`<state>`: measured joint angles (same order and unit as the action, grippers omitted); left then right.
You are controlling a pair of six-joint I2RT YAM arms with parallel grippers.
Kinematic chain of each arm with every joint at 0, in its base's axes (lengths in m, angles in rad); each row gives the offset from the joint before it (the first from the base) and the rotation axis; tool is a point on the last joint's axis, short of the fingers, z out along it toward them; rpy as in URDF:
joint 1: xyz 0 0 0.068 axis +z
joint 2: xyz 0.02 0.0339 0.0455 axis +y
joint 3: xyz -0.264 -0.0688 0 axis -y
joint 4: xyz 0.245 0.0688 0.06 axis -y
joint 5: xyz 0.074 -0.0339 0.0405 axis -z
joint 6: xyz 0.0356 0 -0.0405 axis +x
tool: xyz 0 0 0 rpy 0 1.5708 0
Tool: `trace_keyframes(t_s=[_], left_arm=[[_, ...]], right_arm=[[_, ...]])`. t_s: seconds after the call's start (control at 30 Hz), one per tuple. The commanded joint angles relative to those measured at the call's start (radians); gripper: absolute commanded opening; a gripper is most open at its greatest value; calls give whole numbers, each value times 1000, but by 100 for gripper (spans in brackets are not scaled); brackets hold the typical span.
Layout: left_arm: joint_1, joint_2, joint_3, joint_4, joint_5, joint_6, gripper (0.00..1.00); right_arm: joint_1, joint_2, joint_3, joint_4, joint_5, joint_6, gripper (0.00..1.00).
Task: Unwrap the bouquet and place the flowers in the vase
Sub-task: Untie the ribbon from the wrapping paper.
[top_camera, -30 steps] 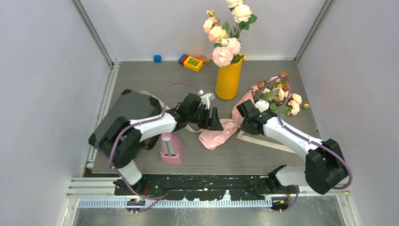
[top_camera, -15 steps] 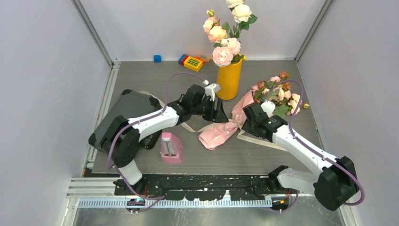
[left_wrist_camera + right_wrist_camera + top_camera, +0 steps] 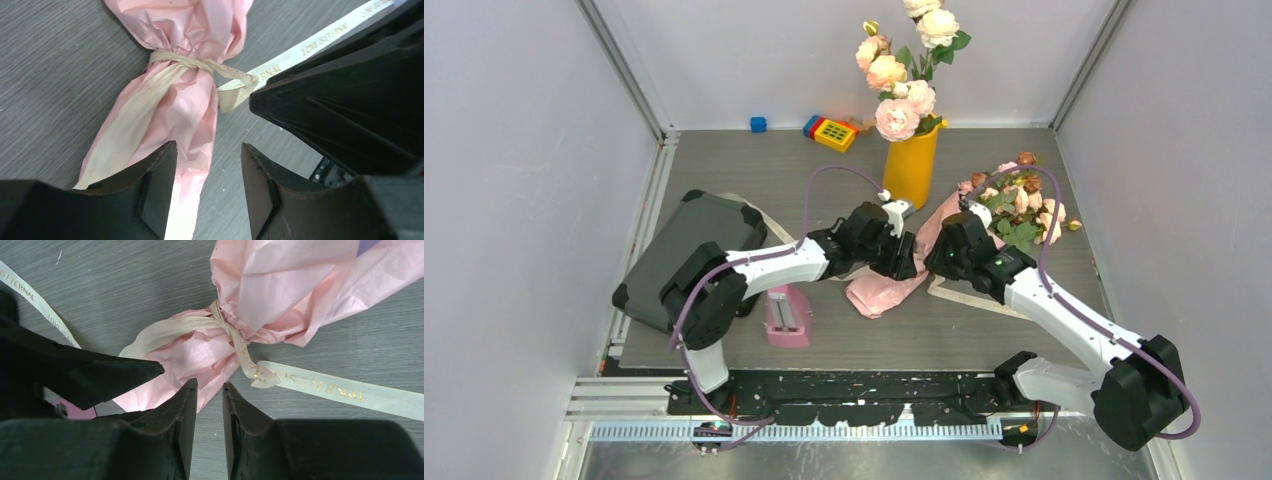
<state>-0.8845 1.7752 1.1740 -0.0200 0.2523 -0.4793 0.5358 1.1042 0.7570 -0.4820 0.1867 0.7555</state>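
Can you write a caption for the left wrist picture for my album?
Left gripper, open, poised over the pink bouquet, its beige ribbon knot not yet untied.

Both arms reach inward (tips nearly meeting). L gripper (image 3: 209, 150) jaws apart; R gripper (image 3: 209, 385) gap narrow.

Item: paired robot arms.
- Left arm (image 3: 774, 265), right arm (image 3: 1064, 318): white tube-shaped segments, bulky rounded black joints.
- Purple cable (image 3: 824, 170): one looping along each arm.
- Fingers (image 3: 155, 195): matte black, wedge-shaped, angular, lower frame in wrist views.
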Motion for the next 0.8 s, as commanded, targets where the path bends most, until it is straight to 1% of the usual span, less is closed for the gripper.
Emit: trace_keyframes(t_s=[0.0,0.3,0.57,0.77], left_arm=[[-15,21,29,14,-114,48,52],[-32,62,58,-15,-188,84,52],[-44,37,61,-26,-244,101,52],[-44,25,92,-43,-243,114,52]], right_arm=[[5,15,8,64,-9,-45,30],[5,74,-20,119,32,-26,27],[4,116,-13,122,103,-32,25],[4,164,6,124,137,-59,24]])
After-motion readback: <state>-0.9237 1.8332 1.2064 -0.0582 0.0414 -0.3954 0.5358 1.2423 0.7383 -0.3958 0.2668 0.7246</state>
